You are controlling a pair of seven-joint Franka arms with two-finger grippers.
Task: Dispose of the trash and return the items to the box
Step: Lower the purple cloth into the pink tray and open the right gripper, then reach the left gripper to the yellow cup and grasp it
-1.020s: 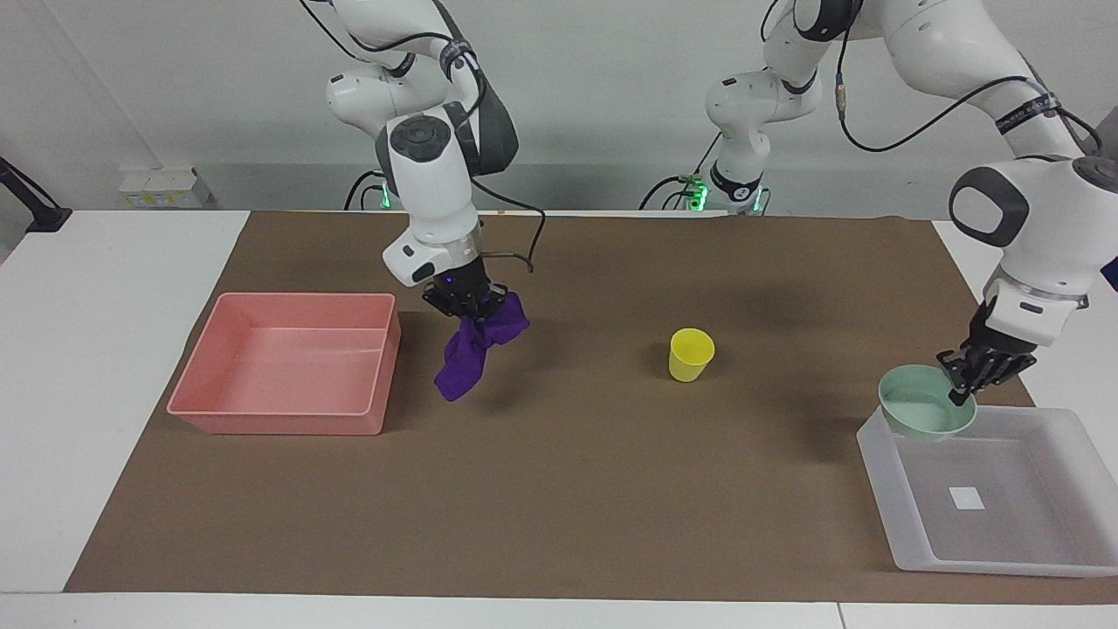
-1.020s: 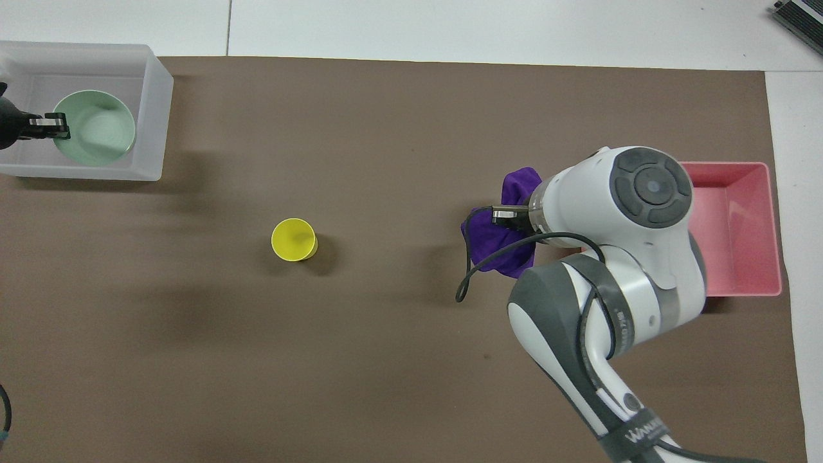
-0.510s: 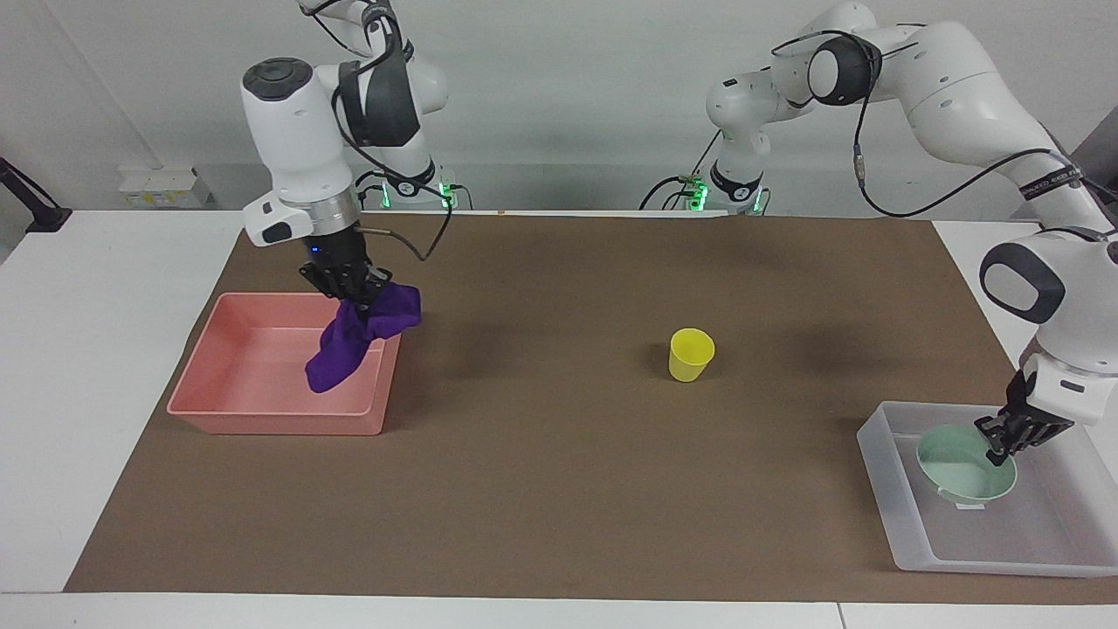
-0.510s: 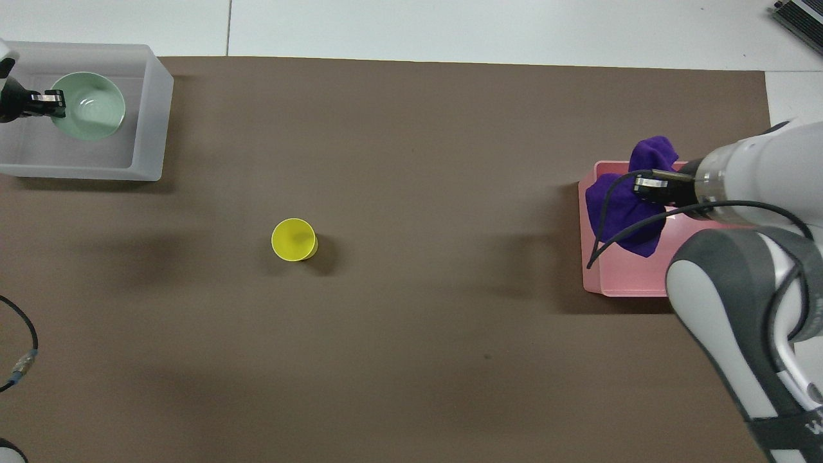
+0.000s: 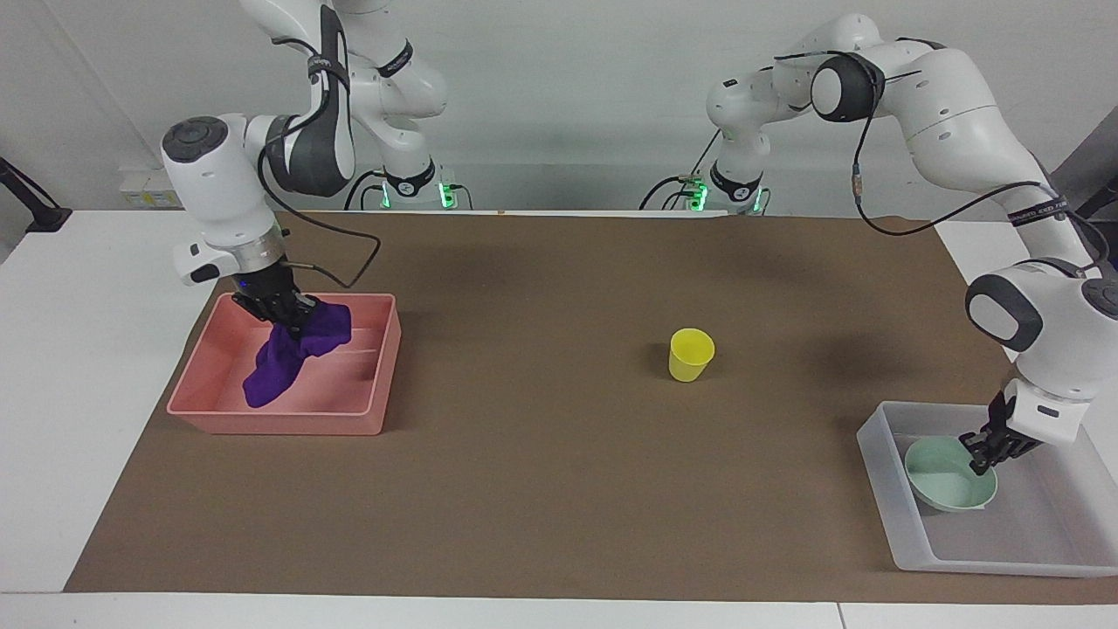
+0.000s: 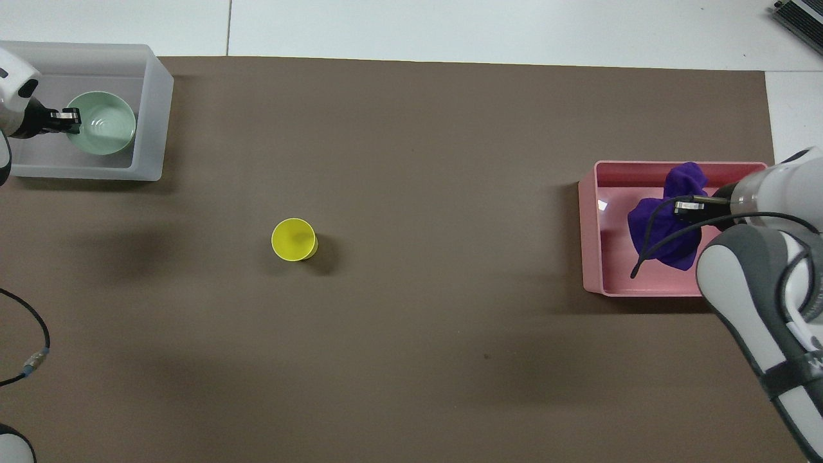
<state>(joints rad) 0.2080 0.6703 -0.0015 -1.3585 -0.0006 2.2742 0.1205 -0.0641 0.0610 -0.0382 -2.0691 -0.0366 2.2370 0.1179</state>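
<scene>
Rag now over pink bin; bowl lower.

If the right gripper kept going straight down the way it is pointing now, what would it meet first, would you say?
Most likely the floor of the pink bin. The right gripper points down over it, shut on the purple rag, whose hanging end would touch down first; whether it already touches is unclear.

Mid-table: only the yellow cup stands on the brown mat, bare mat all round it. My arms' ends: pink bin and box, low walls to clear.
</scene>
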